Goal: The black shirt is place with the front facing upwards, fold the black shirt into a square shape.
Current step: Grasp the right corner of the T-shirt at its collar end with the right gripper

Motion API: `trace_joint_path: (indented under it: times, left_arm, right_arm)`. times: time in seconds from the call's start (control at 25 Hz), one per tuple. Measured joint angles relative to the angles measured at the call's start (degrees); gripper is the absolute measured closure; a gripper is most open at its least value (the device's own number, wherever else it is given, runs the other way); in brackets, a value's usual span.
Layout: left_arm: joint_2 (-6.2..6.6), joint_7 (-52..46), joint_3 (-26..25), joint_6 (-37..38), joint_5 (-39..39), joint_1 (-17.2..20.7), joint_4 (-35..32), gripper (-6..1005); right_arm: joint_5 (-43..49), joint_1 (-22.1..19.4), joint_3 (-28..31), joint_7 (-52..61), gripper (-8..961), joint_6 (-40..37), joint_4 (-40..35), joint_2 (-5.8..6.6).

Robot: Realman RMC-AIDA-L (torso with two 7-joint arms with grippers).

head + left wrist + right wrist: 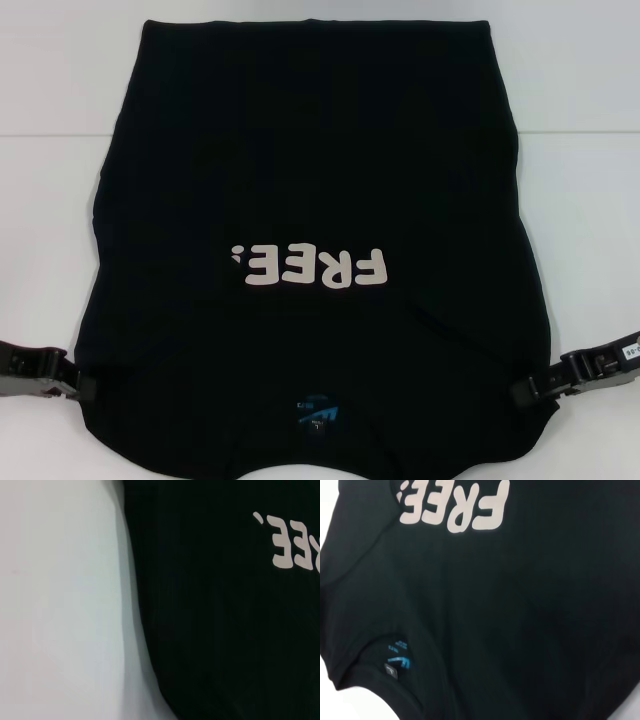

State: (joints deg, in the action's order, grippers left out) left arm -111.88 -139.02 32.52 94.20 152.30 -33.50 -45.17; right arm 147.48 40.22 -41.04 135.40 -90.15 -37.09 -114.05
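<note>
Black shirt [310, 200] lying flat, front up, on our white table [590, 230], collar nearest us, our left gripper [78, 385] and right gripper [528, 392] touching its 2 sides, grip state unclear to us.

Likely lab or test bench: plain white tabletop [590, 250], bare and uniform, no household furnishings in sight

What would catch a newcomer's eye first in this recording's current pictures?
The large black cloth T-shirt spread flat across most of the white table dominates, its pale "FREE!" lettering on the chest reading upside down from the head view. A small blue neck label sits at the collar, nearest the robot. The left pincer and right pincer meet the shirt's two near side edges.
</note>
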Motion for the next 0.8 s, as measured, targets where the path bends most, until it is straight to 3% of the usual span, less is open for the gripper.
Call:
trace_joint_path:
  times: [0.08,0.52,0.68,0.8]
  left_arm:
    - [0.00,0.07,-0.04,0.02,-0.04,-0.05,0.03,964]
    - [0.53,0.32,-0.10,0.09,-1.23,-0.12,1.13,964]
    - [0.59,0.38,-0.09,0.29,-1.23,-0.23,1.30,964]
    - [0.99,0.79,-0.09,1.09,-1.22,-0.52,2.15,964]
  right_arm:
    - [0.01,0.02,-0.20,-0.01,351,0.06,0.01,-0.01]
    - [0.00,0.39,-1.13,0.05,789,0.15,0.00,-0.03]
    - [0.00,0.53,-1.23,0.10,879,-0.20,0.00,0.04]
    - [-0.08,0.98,-1.24,-0.41,902,-2.06,0.00,0.82]
